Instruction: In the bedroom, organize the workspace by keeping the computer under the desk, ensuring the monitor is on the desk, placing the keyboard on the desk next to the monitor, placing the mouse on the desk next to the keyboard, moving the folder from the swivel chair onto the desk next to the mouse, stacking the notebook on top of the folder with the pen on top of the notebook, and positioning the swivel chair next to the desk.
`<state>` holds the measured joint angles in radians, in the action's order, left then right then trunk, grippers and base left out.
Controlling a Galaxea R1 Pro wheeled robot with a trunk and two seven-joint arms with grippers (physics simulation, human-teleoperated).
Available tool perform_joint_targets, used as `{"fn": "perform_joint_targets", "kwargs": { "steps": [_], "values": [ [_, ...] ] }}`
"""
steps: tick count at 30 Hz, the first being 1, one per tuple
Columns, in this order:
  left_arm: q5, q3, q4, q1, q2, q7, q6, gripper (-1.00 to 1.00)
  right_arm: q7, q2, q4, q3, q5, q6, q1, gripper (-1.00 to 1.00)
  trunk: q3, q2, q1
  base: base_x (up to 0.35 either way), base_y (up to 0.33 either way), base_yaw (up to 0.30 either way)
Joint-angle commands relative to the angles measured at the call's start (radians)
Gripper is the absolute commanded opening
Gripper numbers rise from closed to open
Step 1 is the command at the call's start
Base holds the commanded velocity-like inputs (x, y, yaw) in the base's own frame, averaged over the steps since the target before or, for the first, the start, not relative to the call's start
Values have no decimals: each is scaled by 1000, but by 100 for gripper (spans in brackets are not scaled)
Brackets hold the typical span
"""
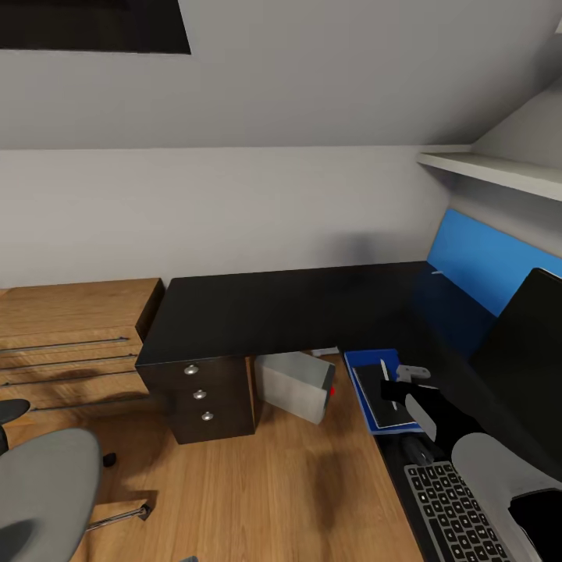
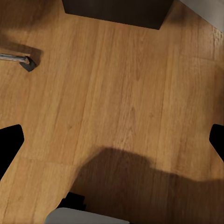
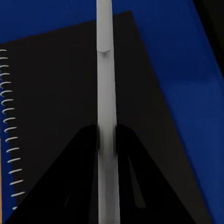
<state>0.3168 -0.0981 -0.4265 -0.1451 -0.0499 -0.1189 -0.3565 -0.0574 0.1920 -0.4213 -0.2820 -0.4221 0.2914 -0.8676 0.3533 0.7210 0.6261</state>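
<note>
Holding the thin white stick pen (image 3: 106, 93) pinched between my right gripper (image 3: 107, 140) fingers, closed on it, low over the dark grey spiral notebook (image 3: 56, 107) stacked on the bright blue flat folder (image 1: 367, 365), so it tops the pile on the black L-shaped desk (image 1: 273, 304). Left gripper spread, empty, over wooden floor (image 2: 112, 93).

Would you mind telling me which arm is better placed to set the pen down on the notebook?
The right. Its gripper grips the pen directly above the notebook on the folder. The left gripper hangs open over bare floor.
</note>
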Motion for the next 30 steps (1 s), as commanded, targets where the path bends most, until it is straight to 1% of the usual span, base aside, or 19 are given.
{"fn": "perform_joint_targets", "kwargs": {
  "steps": [1, 19, 20, 30],
  "values": [
    [5, -8, 0, -1, 1, -8, -4, 100, -4, 1, -2, -8, -11, 4, -1, -100, 1, 1, 0, 0, 0, 0],
    [5, -8, 0, -1, 1, -8, -4, 100, -4, 1, 4, -8, -11, 5, -1, -100, 1, 1, 0, 0, 0, 0],
    [5, -8, 0, -1, 1, -8, -4, 100, -4, 1, 4, -8, -11, 5, -1, 100, 1, 1, 0, 0, 0, 0],
    [5, -8, 0, -1, 2, -8, -4, 100, 4, 2, 1, -7, -11, 5, -1, 100, 1, 1, 0, 0, 0, 0]
  ]
}}
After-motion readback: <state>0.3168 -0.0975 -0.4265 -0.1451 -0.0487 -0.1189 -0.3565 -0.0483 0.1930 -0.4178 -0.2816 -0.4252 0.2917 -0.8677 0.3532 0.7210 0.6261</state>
